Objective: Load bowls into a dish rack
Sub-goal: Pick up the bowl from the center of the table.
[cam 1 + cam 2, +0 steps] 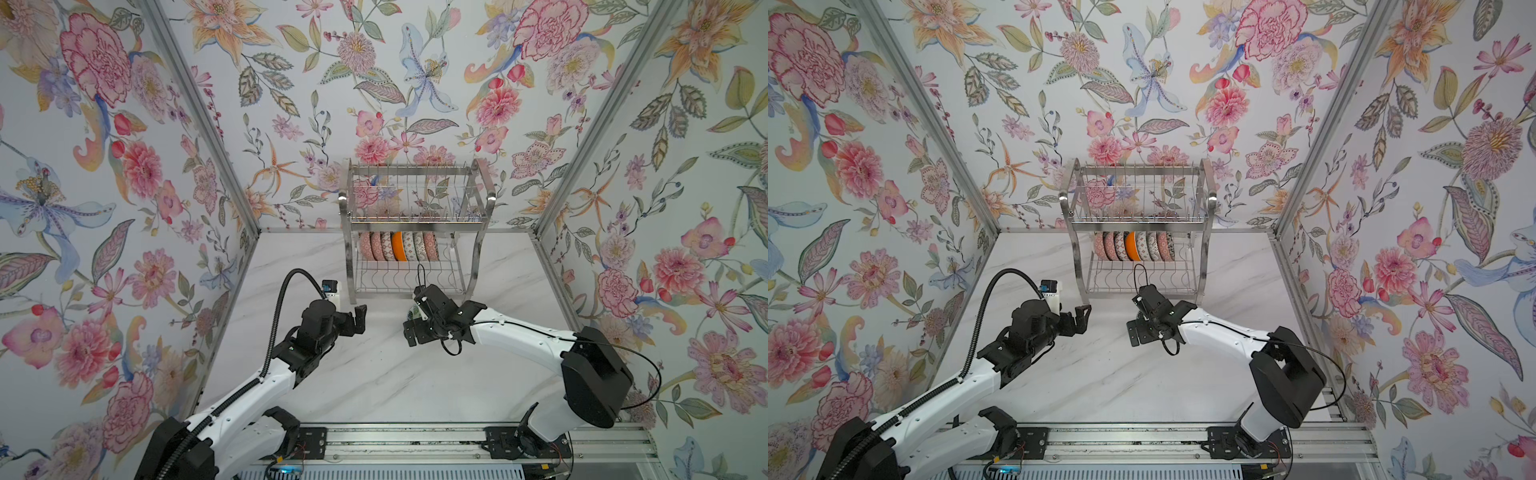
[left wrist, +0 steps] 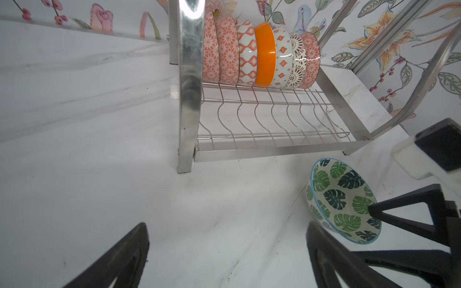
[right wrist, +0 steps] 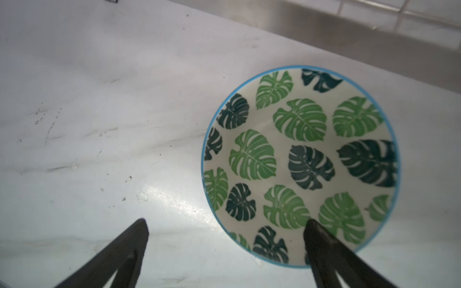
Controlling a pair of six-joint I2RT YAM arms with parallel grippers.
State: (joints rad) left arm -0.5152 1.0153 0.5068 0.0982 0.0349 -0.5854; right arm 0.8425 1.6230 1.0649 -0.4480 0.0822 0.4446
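Only the green leaf bowl (image 3: pixel 299 162) looks left to load. It's sitting upright on the marble-look table (image 1: pixel 374 386), just in front of the dish rack (image 1: pixel 415 224), where seven bowls (image 1: pixel 399 246) stand on edge in the lower tier. The right gripper (image 3: pixel 225 222) hangs right over it, jaws wide and empty, straddling the blue rim. The left gripper (image 2: pixel 227 224), also spread and empty, is off to the side. It's round, glossy ceramic with no long axis, so probably slippery.

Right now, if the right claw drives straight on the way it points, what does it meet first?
Likely the green-leaf ceramic bowl: one finger of the right claw is over its inside, the other over white marble tabletop. Depth unclear.
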